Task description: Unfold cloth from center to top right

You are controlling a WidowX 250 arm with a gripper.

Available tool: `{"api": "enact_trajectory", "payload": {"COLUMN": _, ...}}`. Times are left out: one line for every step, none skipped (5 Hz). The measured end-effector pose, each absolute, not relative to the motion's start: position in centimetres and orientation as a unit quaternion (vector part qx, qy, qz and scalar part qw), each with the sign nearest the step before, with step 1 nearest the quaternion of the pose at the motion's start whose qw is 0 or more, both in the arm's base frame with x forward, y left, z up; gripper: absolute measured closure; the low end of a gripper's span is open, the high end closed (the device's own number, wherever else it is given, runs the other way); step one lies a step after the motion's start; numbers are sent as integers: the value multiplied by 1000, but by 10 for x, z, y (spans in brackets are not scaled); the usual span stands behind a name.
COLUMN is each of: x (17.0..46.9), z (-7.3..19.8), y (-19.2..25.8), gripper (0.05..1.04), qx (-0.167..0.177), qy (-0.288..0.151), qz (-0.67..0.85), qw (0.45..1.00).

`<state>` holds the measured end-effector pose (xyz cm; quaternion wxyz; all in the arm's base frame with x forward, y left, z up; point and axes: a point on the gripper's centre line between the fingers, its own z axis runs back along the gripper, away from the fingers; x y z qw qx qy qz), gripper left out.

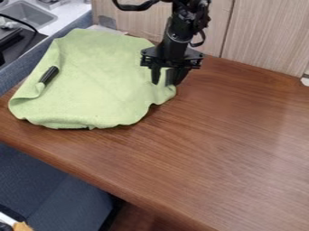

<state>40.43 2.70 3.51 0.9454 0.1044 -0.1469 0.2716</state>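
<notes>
The light green cloth (100, 83) lies spread over the left part of the wooden table, with rounded, wavy edges and a curled fold along its left side. A small corner of it pokes out to the right, beneath the gripper. The black gripper (165, 81) hangs down over that right edge of the cloth. Its two fingers stand apart, and green fabric shows between and just below them.
A black handle-like object (49, 75) pokes out at the cloth's left fold. The brown wooden table (223, 149) extends right and to the front. Pale wood panels (265, 36) stand behind it, and a metal sink (30, 14) is at the upper left.
</notes>
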Motion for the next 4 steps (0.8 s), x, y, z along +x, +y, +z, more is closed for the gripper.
{"api": "enact_trajectory", "payload": {"x": 405, "z": 52, "y": 26, "gripper": 86, "qx": 85, "qy": -154, "qz": 272, "qw": 946}}
{"api": "enact_trajectory", "payload": {"x": 403, "z": 69, "y": 23, "gripper": 79, "qx": 61, "qy": -158, "qz": 265, "qw": 949}}
{"api": "enact_trajectory", "payload": {"x": 390, "z": 92, "y": 39, "gripper": 83, "qx": 45, "qy": -168, "qz": 286, "qw": 942}}
{"api": "enact_trajectory", "payload": {"x": 390, "z": 95, "y": 41, "gripper": 83, "qx": 45, "qy": -171, "qz": 287, "qw": 941}}
